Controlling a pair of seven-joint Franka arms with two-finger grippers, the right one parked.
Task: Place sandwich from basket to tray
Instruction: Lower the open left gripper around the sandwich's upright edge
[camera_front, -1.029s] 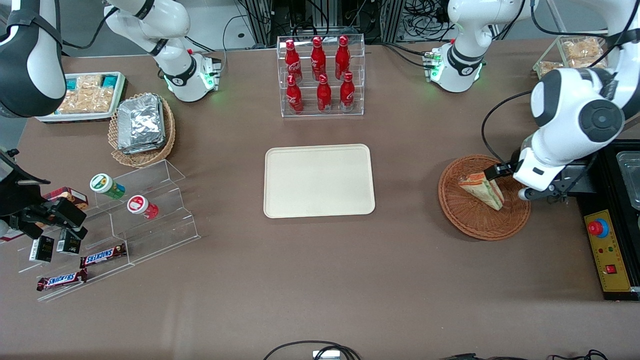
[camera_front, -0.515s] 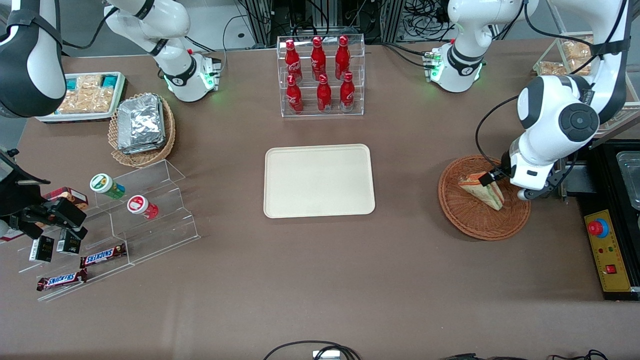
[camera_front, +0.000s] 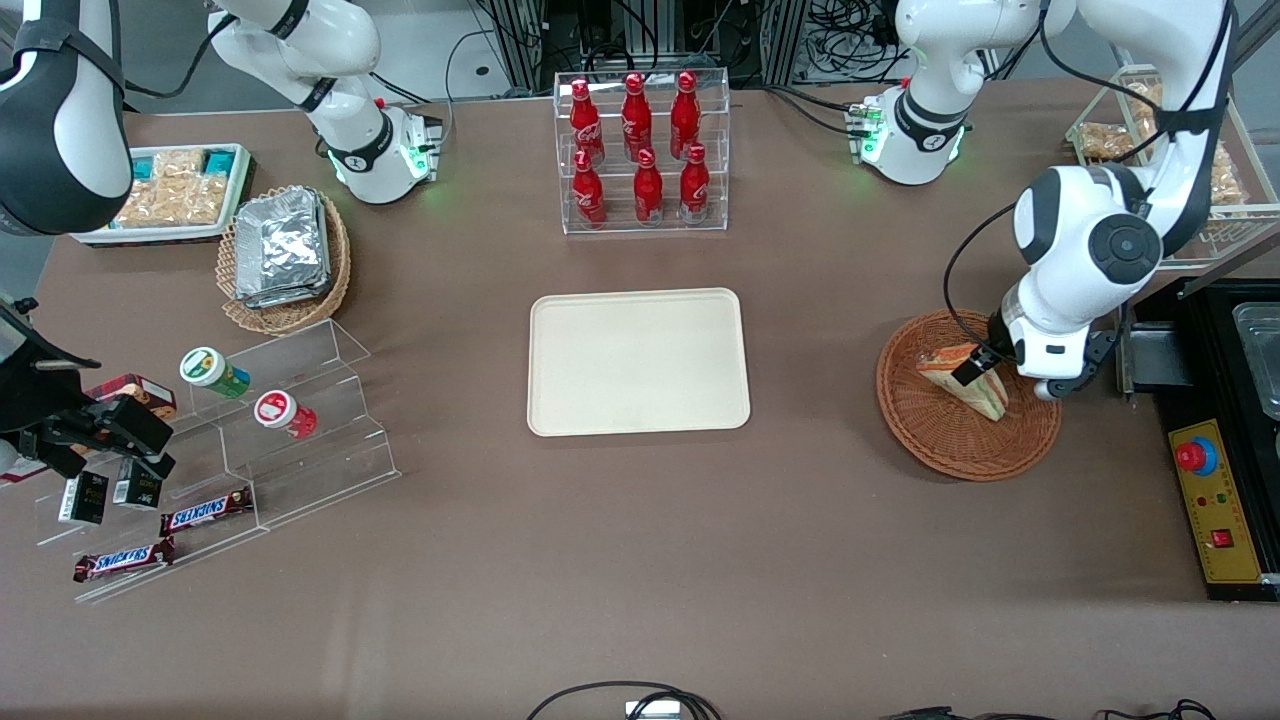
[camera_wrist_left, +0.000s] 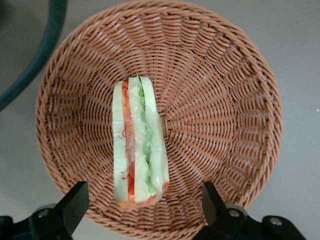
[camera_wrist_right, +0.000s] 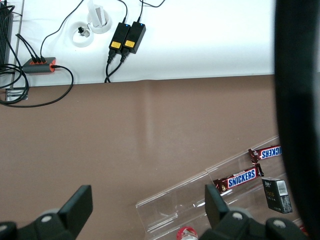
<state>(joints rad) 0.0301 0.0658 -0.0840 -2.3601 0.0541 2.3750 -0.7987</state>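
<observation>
The sandwich (camera_front: 965, 380), a wrapped wedge with orange and green filling, lies in the round reddish-brown wicker basket (camera_front: 940, 440) toward the working arm's end of the table. It also shows in the left wrist view (camera_wrist_left: 137, 142), lying in the basket (camera_wrist_left: 225, 100). My left gripper (camera_front: 985, 375) hangs open just above the sandwich and basket; its fingers (camera_wrist_left: 75, 202) stand wide apart on either side of the sandwich's end and touch nothing. The cream-beige tray (camera_front: 638, 362) lies flat at the table's middle with nothing on it.
A clear rack of red bottles (camera_front: 640, 150) stands farther from the camera than the tray. A tan basket of foil packs (camera_front: 285, 255), a white snack tray (camera_front: 170, 195) and a clear stepped stand with cups and Snickers bars (camera_front: 230, 440) lie toward the parked arm's end. A black control box (camera_front: 1225, 480) sits beside the basket.
My left gripper has moved down toward the sandwich. The sandwich has not moved.
</observation>
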